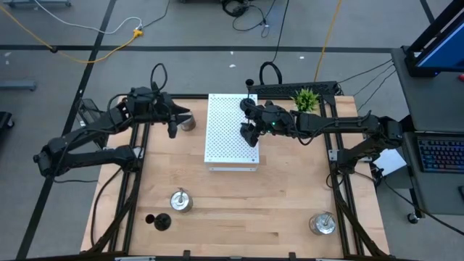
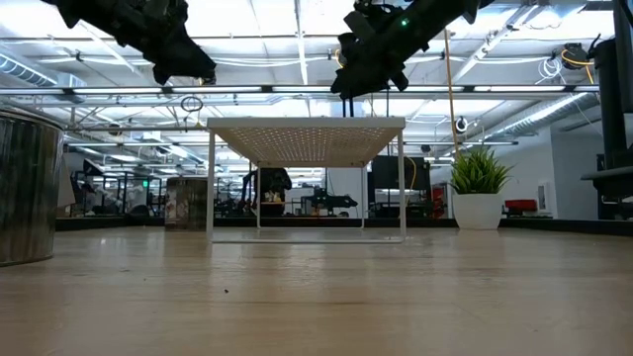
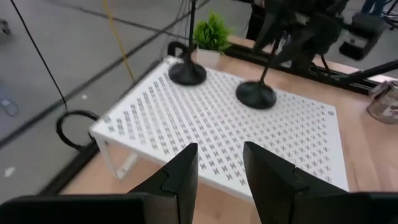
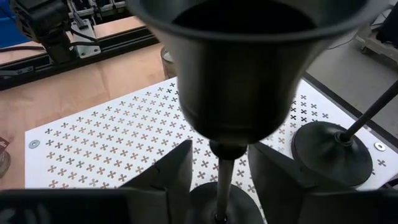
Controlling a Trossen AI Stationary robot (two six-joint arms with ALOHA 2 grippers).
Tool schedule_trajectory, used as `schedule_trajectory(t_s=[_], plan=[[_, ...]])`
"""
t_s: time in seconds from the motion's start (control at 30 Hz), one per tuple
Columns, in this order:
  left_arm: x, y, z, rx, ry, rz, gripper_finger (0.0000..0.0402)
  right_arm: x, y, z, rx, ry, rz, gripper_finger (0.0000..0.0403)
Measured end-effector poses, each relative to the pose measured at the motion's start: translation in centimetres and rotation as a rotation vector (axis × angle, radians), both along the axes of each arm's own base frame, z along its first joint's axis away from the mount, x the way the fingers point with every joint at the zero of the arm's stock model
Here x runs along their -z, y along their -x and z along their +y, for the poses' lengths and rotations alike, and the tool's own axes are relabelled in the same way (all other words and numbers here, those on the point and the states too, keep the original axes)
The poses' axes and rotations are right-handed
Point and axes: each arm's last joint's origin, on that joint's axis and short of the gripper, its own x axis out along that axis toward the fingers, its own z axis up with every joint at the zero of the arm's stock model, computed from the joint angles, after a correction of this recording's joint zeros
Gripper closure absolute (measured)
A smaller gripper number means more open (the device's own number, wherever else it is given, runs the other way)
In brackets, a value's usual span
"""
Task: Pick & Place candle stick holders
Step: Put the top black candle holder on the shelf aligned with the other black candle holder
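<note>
I've got the right gripper (image 4: 217, 177) over the white board's (image 1: 225, 138) right edge, fingers apart on either side of a black candle holder's (image 4: 236, 68) thin stem, its base resting on the board. A second black holder (image 4: 333, 149) stands just beside it on the board. My left gripper (image 3: 221, 180) hangs off the board's left side, fingers parted, holding nothing. Nearer me than the board sit two silver holders (image 1: 180, 199) (image 1: 322, 222) and one black holder (image 1: 159, 220).
</note>
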Motion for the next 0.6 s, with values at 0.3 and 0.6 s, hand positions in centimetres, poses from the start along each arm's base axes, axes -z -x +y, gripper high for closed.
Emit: schedule_trajectory(t_s=[0.3,0.6], plan=[[3.2,-0.5,0.0,0.047,0.102,-0.084,0.0268,0.0,0.0,0.0,0.0,-0.001,0.002,0.0213],[3.6,0.4,-0.6,0.044,0.101,-0.109,0.0268,0.0,0.4,0.1,0.002,-0.003,0.023,0.0214]])
